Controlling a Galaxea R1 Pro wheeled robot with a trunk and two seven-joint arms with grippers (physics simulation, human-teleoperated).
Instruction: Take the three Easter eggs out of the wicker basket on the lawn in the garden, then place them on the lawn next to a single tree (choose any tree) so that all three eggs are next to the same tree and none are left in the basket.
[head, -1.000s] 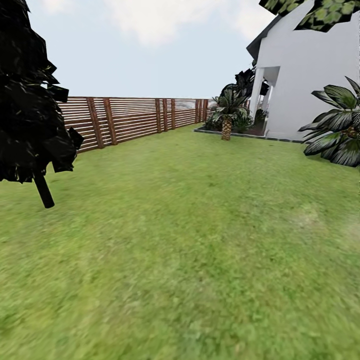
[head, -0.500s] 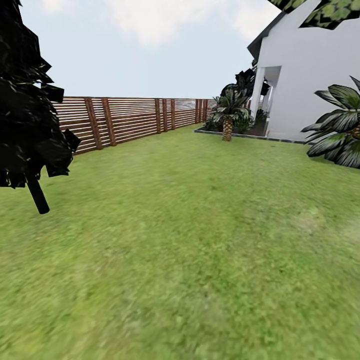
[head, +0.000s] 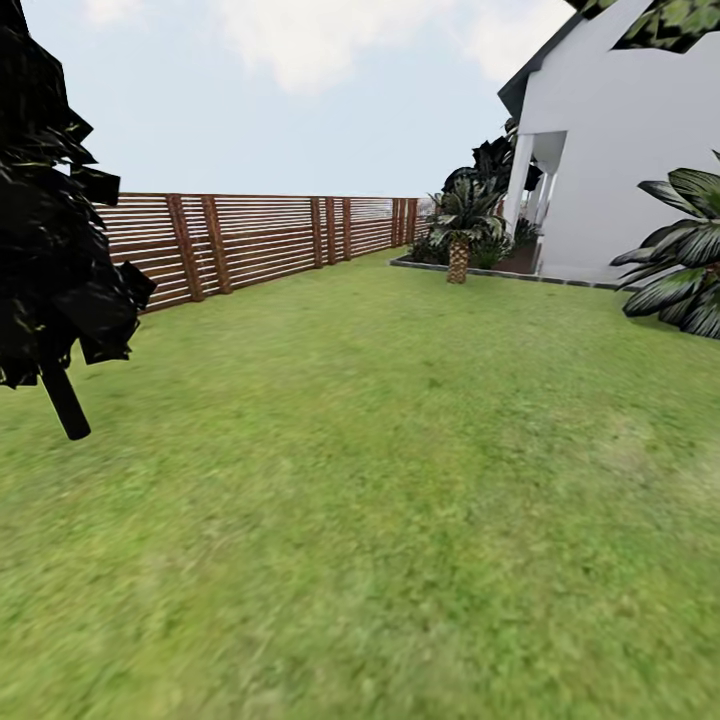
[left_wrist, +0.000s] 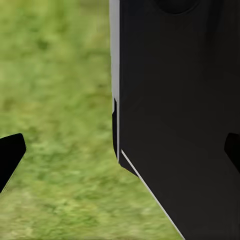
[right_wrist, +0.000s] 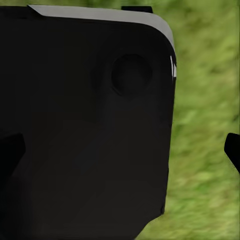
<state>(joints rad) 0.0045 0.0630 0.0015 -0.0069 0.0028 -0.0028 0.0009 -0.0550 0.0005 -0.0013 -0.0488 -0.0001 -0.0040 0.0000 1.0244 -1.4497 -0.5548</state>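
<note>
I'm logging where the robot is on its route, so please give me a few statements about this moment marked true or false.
1. A brown slatted fence runs along the far edge of the lawn. True.
2. A wicker basket with eggs sits in the middle of the grass. False: the head view shows bare grass there, with no basket or eggs.
3. A white house stands at the right of the head view. True.
4. The short palm near the house stands against the fence. False: it stands by the house's corner, apart from the fence.
5. The dark leafy tree is at the left of the head view. True.
</note>
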